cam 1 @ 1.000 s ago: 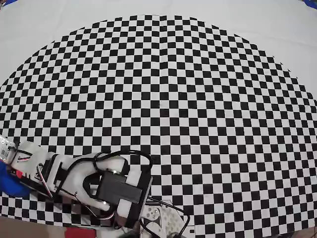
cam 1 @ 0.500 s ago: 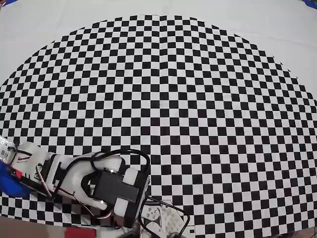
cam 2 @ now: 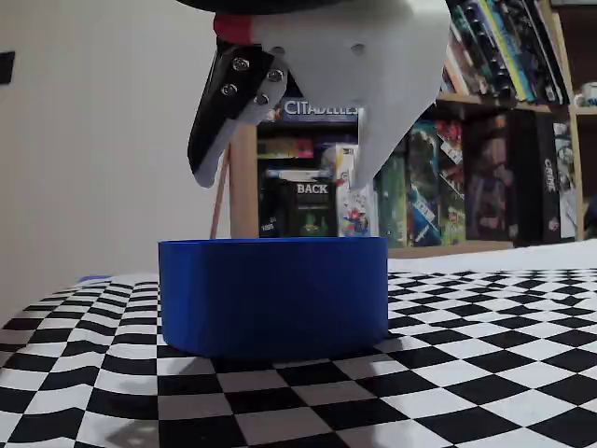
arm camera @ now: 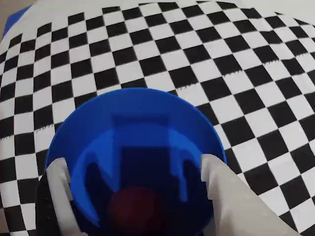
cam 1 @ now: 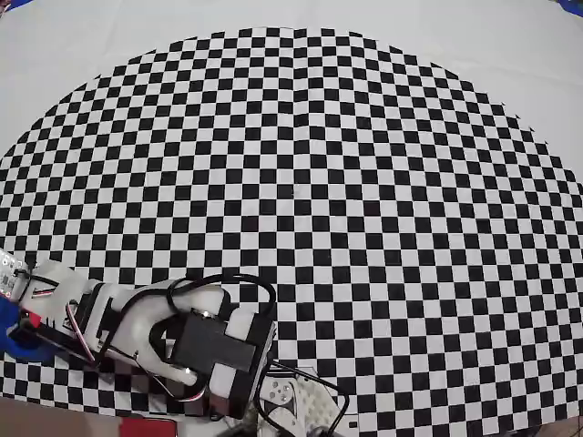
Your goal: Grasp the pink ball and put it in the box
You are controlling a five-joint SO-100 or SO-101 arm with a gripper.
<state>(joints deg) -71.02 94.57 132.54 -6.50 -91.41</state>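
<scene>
Your gripper (cam 2: 284, 177) hangs just above the box (cam 2: 272, 294), fingers spread wide and holding nothing, tips clear of the rim in the fixed view. In the wrist view the two fingers (arm camera: 224, 189) straddle the box's (arm camera: 133, 118) opening, and the ball (arm camera: 135, 209) lies on the floor inside, dim and reddish in the shade. Overhead, the box (cam 1: 11, 339) peeks out at the left edge of the checkered mat (cam 1: 364, 182), mostly hidden under the arm (cam 1: 173, 332).
</scene>
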